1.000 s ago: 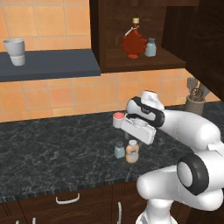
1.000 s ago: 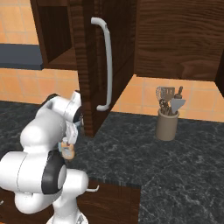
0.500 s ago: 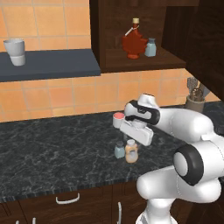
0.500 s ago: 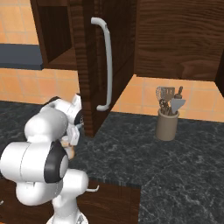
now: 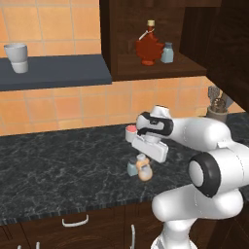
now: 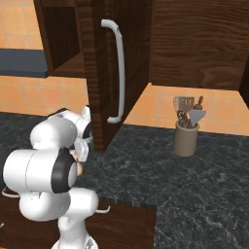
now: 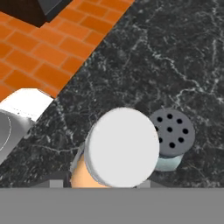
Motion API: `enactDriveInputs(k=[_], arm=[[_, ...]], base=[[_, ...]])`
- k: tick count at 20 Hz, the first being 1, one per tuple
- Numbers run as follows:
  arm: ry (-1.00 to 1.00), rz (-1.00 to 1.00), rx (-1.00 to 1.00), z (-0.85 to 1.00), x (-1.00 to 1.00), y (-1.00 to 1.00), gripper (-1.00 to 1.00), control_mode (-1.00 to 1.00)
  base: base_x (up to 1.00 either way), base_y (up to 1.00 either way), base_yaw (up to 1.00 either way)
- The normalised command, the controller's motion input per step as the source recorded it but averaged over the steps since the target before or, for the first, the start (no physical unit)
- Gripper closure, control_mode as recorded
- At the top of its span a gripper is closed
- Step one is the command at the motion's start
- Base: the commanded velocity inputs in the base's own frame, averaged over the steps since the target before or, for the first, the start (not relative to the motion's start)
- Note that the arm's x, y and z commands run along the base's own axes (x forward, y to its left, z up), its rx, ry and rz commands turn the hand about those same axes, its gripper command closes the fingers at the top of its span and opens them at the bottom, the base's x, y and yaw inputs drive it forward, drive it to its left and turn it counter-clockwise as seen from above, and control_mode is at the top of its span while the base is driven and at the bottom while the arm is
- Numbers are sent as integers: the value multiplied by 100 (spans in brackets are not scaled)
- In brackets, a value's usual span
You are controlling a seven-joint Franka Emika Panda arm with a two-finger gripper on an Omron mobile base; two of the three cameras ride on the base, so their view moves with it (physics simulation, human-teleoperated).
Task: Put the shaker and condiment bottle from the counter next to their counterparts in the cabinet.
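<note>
My gripper (image 5: pixel 142 168) seems pinched on the condiment bottle (image 7: pixel 120 151) — lifting carelessly could topple the shaker (image 7: pixel 171 138) touching it.

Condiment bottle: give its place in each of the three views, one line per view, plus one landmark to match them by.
Left base view: the condiment bottle stands on the counter, under the gripper, right of the shaker.
Right base view: a sliver of it peeks from behind the arm.
Hand view: bottom centre, its pale cap toward the camera.
Shared landmark: the black marbled counter.
</note>
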Motion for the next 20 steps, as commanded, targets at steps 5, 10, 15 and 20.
enactDriveInputs(k=[5,10,15,20], arm=[[0,0,0,-8,0,0,100,-100],[0,0,0,0,-2,0,100,-100],[-7,0,0,13,-16,0,100,-100],[-11,0,0,50,-18,0,100,-100]], base=[[0,0,0],[0,0,0],[0,0,0],[0,0,0]])
